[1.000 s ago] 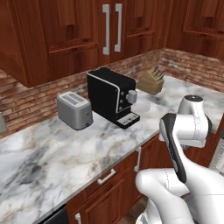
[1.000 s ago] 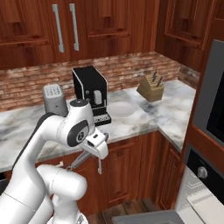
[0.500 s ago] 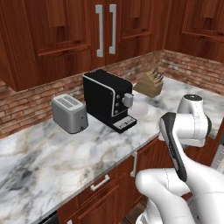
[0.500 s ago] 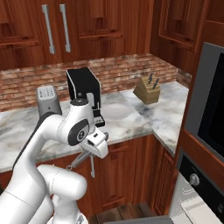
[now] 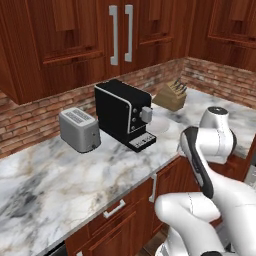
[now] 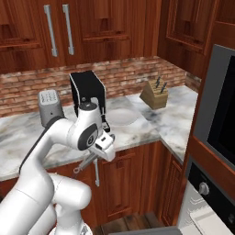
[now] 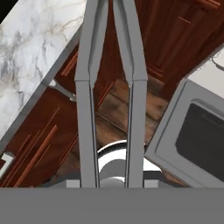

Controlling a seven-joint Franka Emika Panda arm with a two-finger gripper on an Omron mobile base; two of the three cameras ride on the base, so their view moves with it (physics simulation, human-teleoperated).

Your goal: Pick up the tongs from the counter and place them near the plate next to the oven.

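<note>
Arm folded, elbow high, wrist tucked in front of the desk (image 6: 151, 126) edge, level with the cabinet doors. Tool (image 6: 94, 158) clamped on the tongs (image 6: 86, 164), held off the desk, slanting down-left past the cabinet front. Hand view: tongs (image 7: 111, 87) run straight up the middle, two arms side by side. Plate (image 6: 120, 116) on the desk beside the coffee machine (image 6: 88, 94). Oven (image 6: 215, 151) at right.
</note>
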